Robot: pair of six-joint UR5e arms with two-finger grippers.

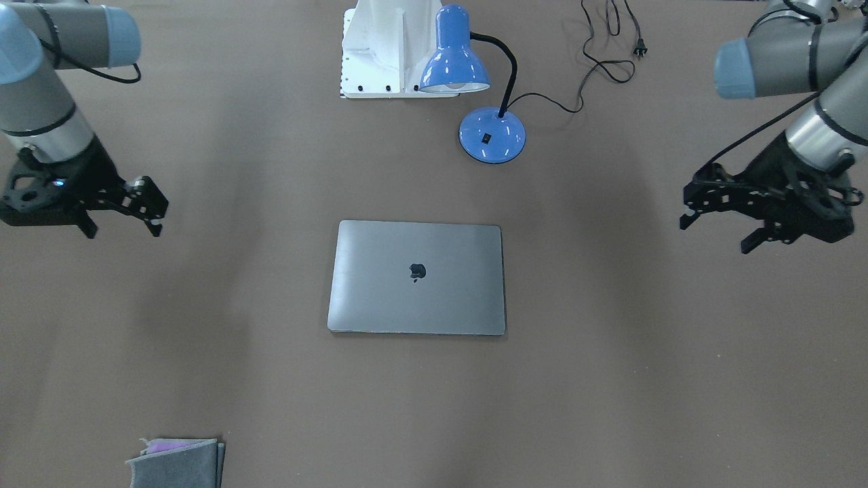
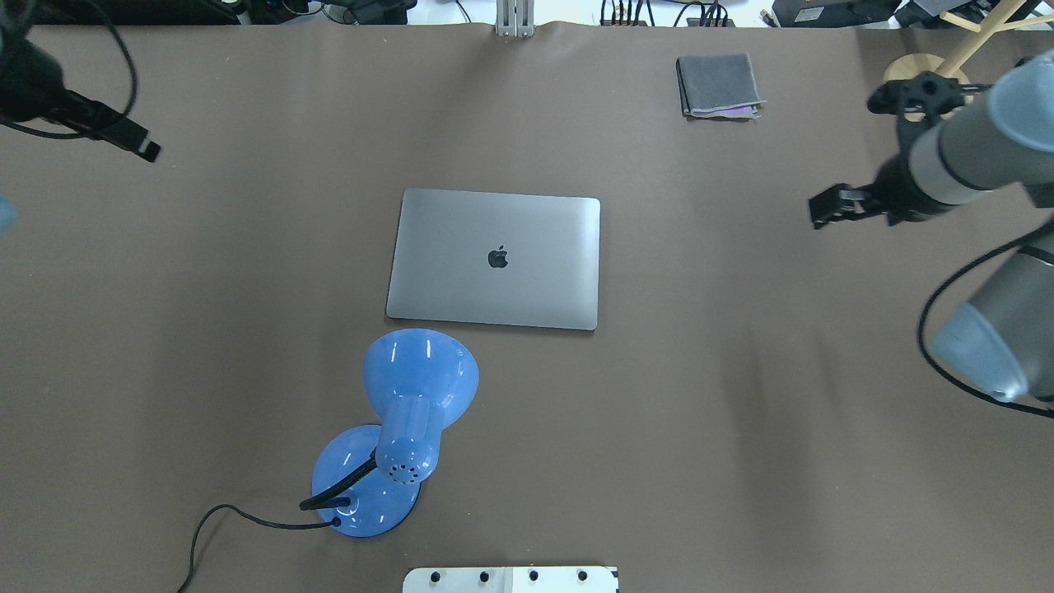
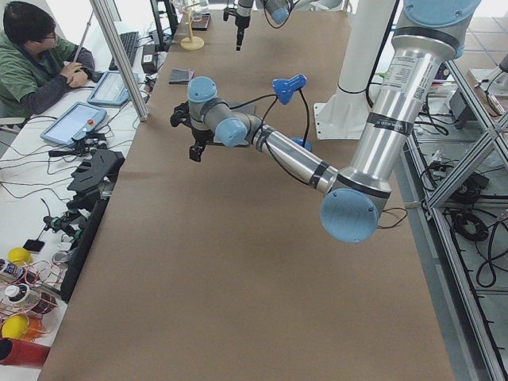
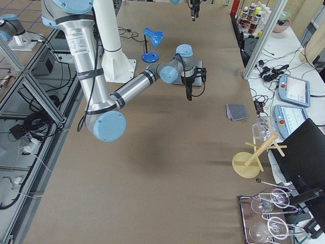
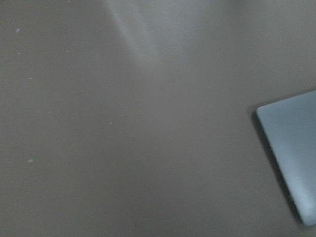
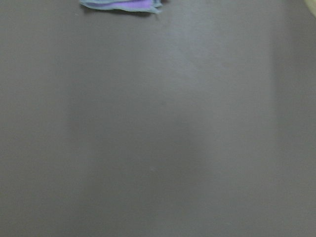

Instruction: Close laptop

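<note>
Folded grey cloth with a purple layer [image 1: 178, 462]: nearest the front-facing camera, at 7 o'clock from the laptop, well apart from it.
Slim space-grey metal laptop [image 1: 417, 276]: mid-table on the brown table [image 1: 610, 379], lid flat on its base, dark logo up, no keys or screen showing.
Blue desk lamp [image 1: 491, 135]: at 1 o'clock from the laptop in that view, near but not touching.
Left hand [image 1: 715, 234]: at 3 o'clock, well apart from the laptop, fingers apart, empty.
Right hand [image 1: 123, 229]: at 9 o'clock, fingers apart, empty.
Step in hand: closing looks done, so only standing clear is left.
Doing it well: hold both hands high and wide, add no press on the lid, and route clear of the lamp's neck and cord.
</note>
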